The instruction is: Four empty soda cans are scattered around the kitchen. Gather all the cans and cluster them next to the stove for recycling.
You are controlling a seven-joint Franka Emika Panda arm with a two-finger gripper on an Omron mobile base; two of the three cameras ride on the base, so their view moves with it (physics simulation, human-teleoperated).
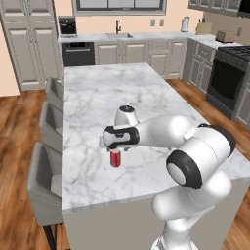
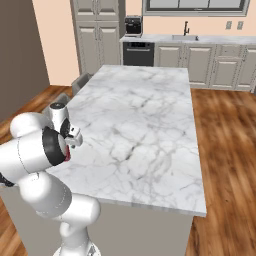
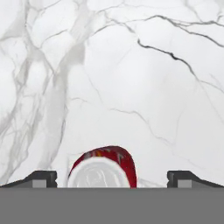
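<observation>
Red can (image 1: 115,158): stands upright on the marble island top (image 1: 97,97), near its front-left part and just below the robot's hand; seen from the hand (image 3: 103,168) its silvery lid faces the camera, which fits a straight-down approach.
Gripper (image 3: 112,178): jaws spread wide, one dark tip (image 3: 41,178) on each side of the can, nothing clamped yet (the can sits between the tips, a little off-centre toward one of them).
Why held so: the hand hangs over the can with its fingers pointing down, so that the jaws can drop around the body and close on its sides; judged, this is the moment just ahead of the grasp.
Arm: folded forward over the island's near edge, elbow high, which keeps the wrist vertical above the can.
Stove (image 1: 229,78): black range against the far right wall, well apart from the island, so a carry across the floor looks needed.
Risk: a tip landing on the rim could topple the empty can.
Stools (image 1: 46,183): grey seats along the island's left side, out of the way.
</observation>
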